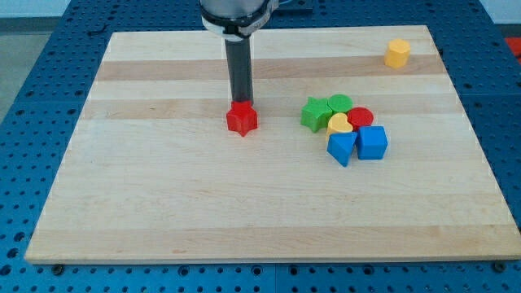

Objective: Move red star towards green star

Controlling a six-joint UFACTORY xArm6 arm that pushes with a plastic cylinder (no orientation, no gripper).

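Note:
The red star [242,119] lies on the wooden board [163,203] a little left of centre. The green star [314,114] lies to its right, at the left edge of a cluster of blocks. My tip [241,101] stands just above the red star in the view, touching or almost touching its upper edge. The rod rises straight up from there to the arm at the view's top.
The cluster beside the green star holds a green round block [340,103], a red round block [361,117], a yellow heart [339,124] and two blue blocks [342,147] [373,142]. A yellow block [397,54] sits alone at the view's top right.

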